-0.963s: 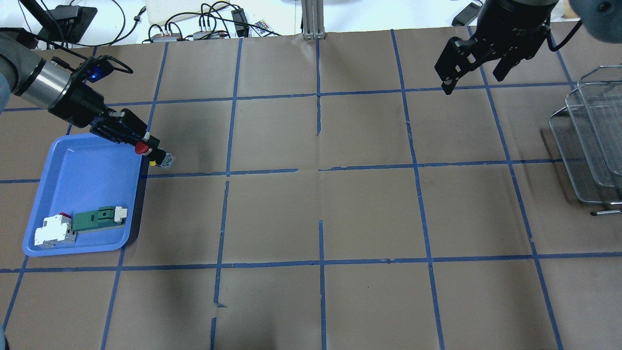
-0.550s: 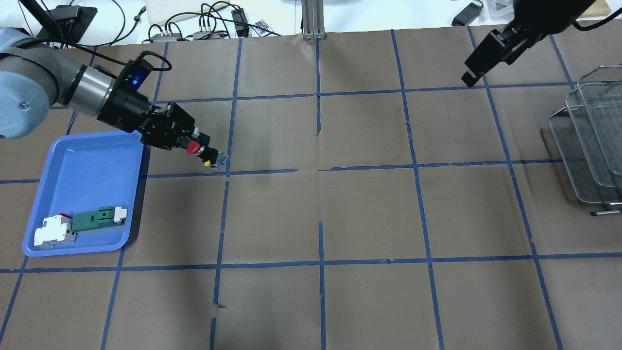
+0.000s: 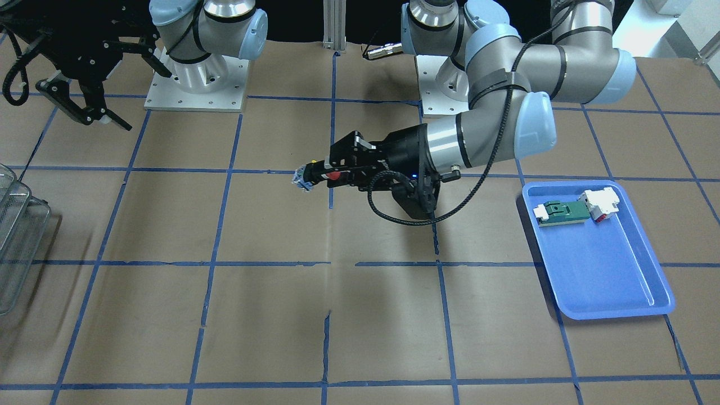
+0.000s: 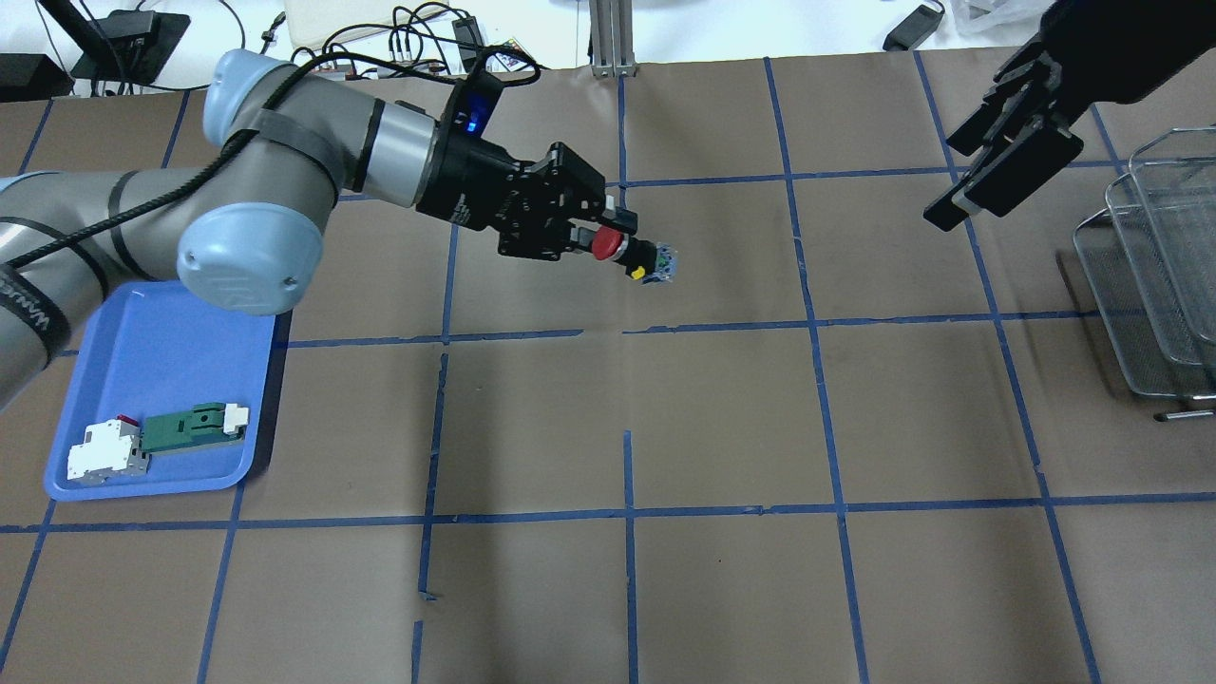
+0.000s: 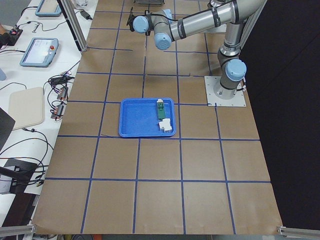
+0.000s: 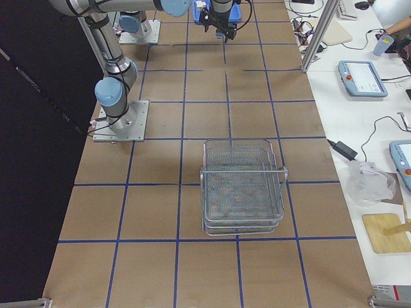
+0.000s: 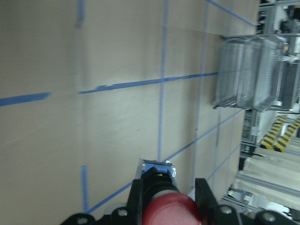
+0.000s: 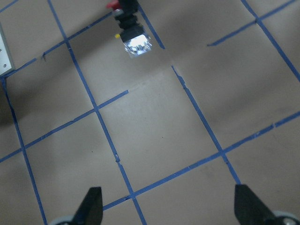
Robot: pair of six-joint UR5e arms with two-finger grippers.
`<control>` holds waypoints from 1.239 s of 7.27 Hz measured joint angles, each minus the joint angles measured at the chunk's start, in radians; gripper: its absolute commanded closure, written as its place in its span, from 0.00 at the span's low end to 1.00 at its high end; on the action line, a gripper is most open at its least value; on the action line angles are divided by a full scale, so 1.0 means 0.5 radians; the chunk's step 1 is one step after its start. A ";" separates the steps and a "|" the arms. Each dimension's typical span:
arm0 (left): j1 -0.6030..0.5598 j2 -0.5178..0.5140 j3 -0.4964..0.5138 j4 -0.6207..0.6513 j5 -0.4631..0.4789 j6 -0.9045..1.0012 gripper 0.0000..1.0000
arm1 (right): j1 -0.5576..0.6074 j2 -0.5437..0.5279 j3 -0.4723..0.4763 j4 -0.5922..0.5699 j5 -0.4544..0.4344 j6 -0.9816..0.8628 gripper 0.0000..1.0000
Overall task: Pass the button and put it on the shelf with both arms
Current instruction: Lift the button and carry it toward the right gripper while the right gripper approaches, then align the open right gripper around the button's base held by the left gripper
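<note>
The button [image 4: 610, 244], with a red cap and a black body, is clamped sideways in my left gripper [image 4: 617, 239] above the table's middle. It also shows in the front-facing view [image 3: 332, 175], in the left wrist view [image 7: 168, 210] and at the top of the right wrist view [image 8: 125, 16]. My left gripper [image 3: 322, 171] is shut on it. My right gripper [image 4: 997, 157] is open and empty, up at the far right next to the wire-mesh shelf [image 4: 1154, 285]. Its fingers [image 8: 91, 201] stand wide apart. The shelf also shows in the right exterior view [image 6: 243, 186].
A blue tray [image 4: 161, 332] at the left holds a white-and-red block joined to a green board [image 4: 157, 439]. Cables and boxes lie along the far table edge [image 4: 399, 47]. Brown paper with blue tape lines covers the table.
My left arm has carried the button rightward from beside the blue tray to the table's middle. My right gripper has turned and shifted to the right, toward the shelf.
</note>
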State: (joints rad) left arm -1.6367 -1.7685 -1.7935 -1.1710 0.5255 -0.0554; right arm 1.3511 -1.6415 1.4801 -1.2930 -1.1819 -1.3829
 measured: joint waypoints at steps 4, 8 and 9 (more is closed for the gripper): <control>-0.232 -0.007 -0.005 0.416 -0.403 -0.522 1.00 | -0.017 -0.128 0.168 0.126 0.248 -0.820 0.03; -0.253 0.037 -0.002 0.496 -0.620 -0.577 1.00 | -0.012 -0.405 0.406 -0.075 0.277 -0.999 0.03; -0.254 0.040 -0.002 0.507 -0.629 -0.579 1.00 | -0.011 -0.436 0.419 -0.085 0.279 -0.983 0.03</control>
State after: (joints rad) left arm -1.7638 -1.7484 -1.7946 -0.9177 0.2113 -0.3447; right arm 1.3457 -1.8593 1.6897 -1.3355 -1.0424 -1.8741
